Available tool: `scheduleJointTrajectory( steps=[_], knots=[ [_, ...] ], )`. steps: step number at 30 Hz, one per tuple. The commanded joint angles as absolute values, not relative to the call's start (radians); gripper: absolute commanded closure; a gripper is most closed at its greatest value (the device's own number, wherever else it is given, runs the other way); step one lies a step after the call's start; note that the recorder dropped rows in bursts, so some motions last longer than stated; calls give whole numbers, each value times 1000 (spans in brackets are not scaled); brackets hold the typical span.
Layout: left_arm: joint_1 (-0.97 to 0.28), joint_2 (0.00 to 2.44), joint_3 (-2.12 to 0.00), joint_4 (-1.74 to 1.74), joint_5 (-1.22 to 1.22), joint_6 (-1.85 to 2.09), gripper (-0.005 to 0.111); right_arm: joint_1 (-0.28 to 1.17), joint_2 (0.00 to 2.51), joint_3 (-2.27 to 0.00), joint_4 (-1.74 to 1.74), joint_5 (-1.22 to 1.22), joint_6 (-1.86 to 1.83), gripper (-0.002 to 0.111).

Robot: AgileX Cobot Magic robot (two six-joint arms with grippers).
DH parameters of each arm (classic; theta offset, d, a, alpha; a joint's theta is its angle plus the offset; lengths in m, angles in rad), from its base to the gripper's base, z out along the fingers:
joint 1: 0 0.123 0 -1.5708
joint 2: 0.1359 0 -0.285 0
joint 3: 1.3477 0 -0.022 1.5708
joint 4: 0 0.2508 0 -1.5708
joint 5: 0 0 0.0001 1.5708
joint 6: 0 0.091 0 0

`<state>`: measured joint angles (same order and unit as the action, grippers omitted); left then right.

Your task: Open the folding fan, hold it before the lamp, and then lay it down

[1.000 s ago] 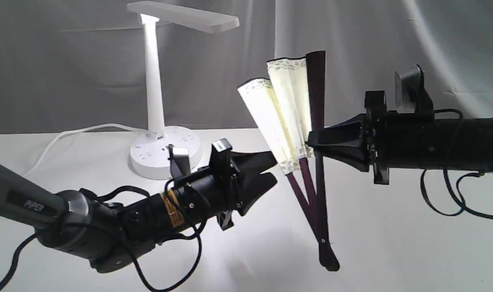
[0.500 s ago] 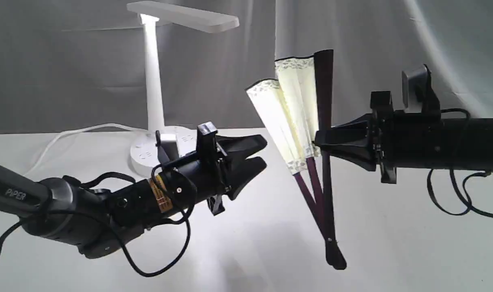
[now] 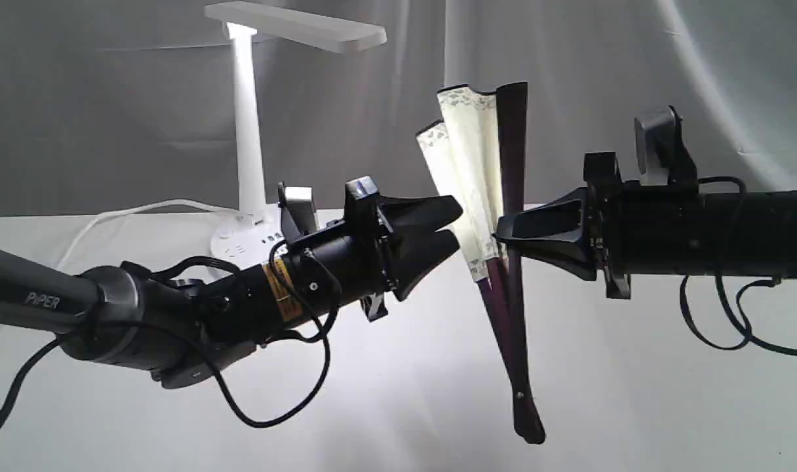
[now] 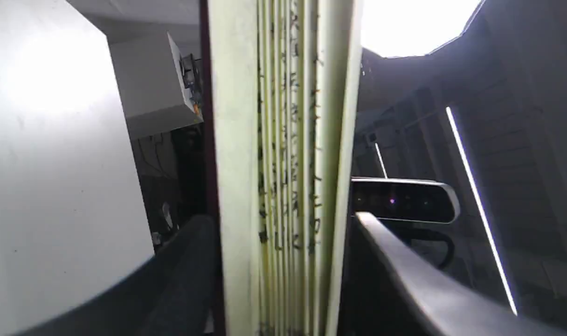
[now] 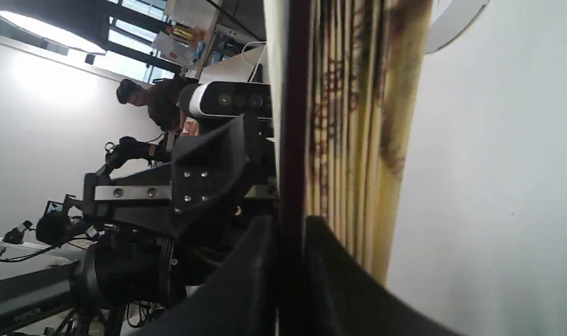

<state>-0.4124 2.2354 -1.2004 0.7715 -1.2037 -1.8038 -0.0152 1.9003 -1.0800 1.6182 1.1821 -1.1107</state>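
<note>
The folding fan stands upright over the white table, only a little spread: cream pleats on the left, blackish guard on the right, pivot end low at the table. My right gripper is shut on the outer guard, which shows as a dark strip between its fingers. From the left, my left gripper is open, its jaws spread either side of the leaf's free edge. The left wrist view shows the stacked pleats with black writing between the two spread fingers. The lamp stands lit at the back left, behind my left arm.
The lamp's round base and white cord lie on the table behind the left arm. Black cables hang under the right arm. A grey cloth backdrop closes the rear.
My left gripper drew back from the fan, then came up and to the right again until its open jaws reach the leaf's edge. The fan's spread has narrowed and it stands slightly more upright.
</note>
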Motion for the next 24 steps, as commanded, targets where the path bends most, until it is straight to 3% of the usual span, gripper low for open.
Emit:
scheduleJointTrajectory(
  steps=[1, 11, 24],
  knots=[
    [-397, 2224, -1198, 790, -1221, -1799, 62, -15, 1891, -1078, 1637, 1193, -1125, 108],
    [-388, 2224, -1191, 777, -1145, -1790, 62, -13, 1891, -1078, 1686, 1221, -1125, 108],
    [-388, 2279, -1231, 671, -1221, -1789, 62, -10, 1891, -1078, 1675, 1221, -1121, 108]
  ],
)
